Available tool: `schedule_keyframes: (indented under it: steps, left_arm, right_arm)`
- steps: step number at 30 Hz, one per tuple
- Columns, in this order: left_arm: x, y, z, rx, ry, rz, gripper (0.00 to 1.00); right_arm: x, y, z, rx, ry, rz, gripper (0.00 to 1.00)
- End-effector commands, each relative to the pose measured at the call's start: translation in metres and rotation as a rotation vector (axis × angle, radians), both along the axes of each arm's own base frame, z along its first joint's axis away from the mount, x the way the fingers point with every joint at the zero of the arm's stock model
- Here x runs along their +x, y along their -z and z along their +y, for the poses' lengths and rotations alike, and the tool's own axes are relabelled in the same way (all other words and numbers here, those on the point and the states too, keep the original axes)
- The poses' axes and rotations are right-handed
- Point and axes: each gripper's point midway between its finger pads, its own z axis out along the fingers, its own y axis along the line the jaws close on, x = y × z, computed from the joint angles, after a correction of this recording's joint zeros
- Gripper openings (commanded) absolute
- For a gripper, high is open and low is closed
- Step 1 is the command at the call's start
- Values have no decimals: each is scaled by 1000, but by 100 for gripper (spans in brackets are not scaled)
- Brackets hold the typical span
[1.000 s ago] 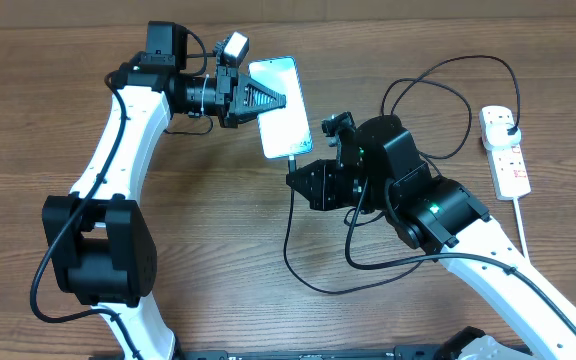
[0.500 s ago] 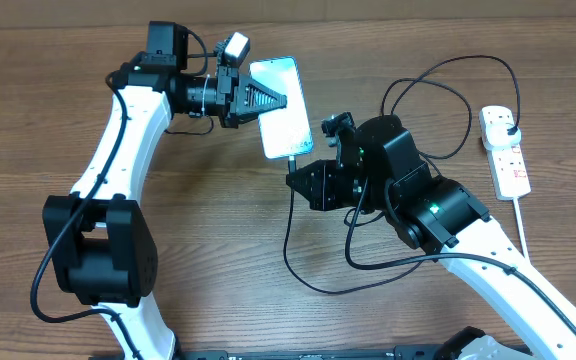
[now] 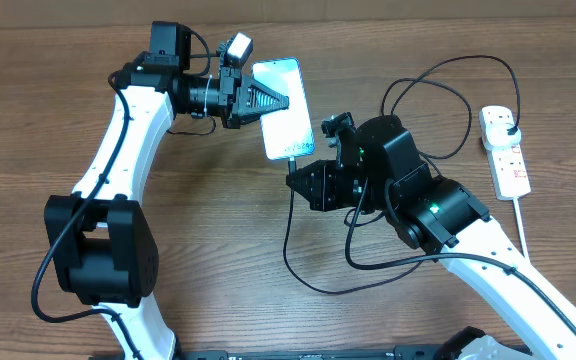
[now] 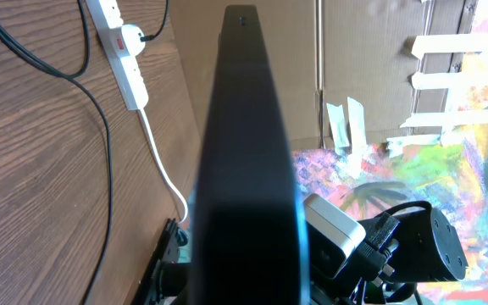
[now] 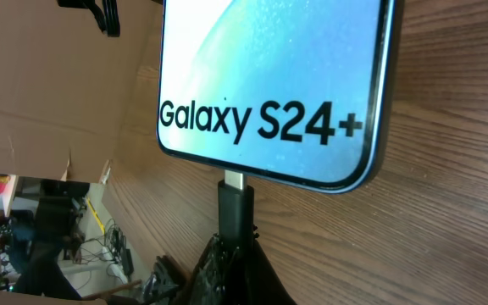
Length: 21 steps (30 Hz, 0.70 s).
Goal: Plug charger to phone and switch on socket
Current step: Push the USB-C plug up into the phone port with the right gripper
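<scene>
Left fingers (image 3: 260, 100) clamp phone (image 3: 288, 118) edge | right fingers (image 5: 231, 275) pinch charger (image 5: 236, 207) tip, not fully seated in phone port | charger plug in socket (image 3: 511, 168)

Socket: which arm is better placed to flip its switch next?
Right. The socket lies far right, on the right arm's side; the left gripper is far from it, holding the phone. The right gripper would first have to release the charger.

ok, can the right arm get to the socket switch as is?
Probably not yet: the right pincer is shut on the charger tip at the phone. Once it lets go, the socket lies on that arm's side, only charger cable between.
</scene>
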Motion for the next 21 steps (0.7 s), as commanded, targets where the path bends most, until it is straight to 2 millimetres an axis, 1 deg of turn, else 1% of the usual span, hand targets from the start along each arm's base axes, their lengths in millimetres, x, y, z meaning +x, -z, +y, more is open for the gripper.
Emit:
schedule_keyframes:
  steps: [1,8,15,21]
  left_arm:
    - [-10,-21,-8,-50,44,-49,4]
    - [-10,-21,-8,-50,44,-49,4]
    - [-11,-21,-8,-51,44,-52,4]
    - [-11,-21,-9,-51,47,-52,4]
  right_arm:
    - [1,-11,-1,16,4,-49,4]
    - [5,-14,-2,19,17,-68,4]
    - [19,-14,-16,22,64,-67,4]
    - [21,-18,-15,32,64,-82,4]
